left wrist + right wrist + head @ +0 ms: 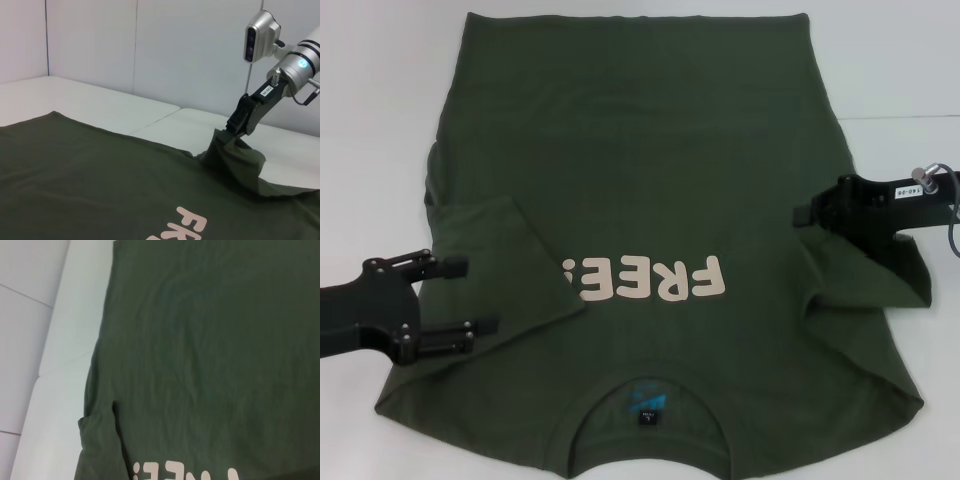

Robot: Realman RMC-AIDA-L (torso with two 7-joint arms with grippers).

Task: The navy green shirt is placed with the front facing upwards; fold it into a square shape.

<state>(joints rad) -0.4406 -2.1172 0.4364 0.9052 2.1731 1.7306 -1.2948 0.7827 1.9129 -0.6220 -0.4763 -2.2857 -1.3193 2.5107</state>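
The navy green shirt point(640, 170) lies flat on the white table, front up, collar and blue label point(647, 405) nearest me, cream "FREE!" print point(655, 280) across the chest. Its left sleeve point(505, 260) is folded inward and covers the end of the print. My left gripper point(470, 297) hovers open over that side's edge, nothing between its fingers. My right gripper point(810, 215) is shut on the right sleeve point(865, 275), which rises off the table in a peak point(235, 155). The left wrist view shows that right gripper point(236, 126) pinching the cloth. The right wrist view shows the shirt's body point(210, 340).
White table point(900, 70) shows bare on both sides of the shirt and beyond its hem. A seam between two tabletop panels point(160, 117) runs across. White walls point(175, 45) stand behind the table.
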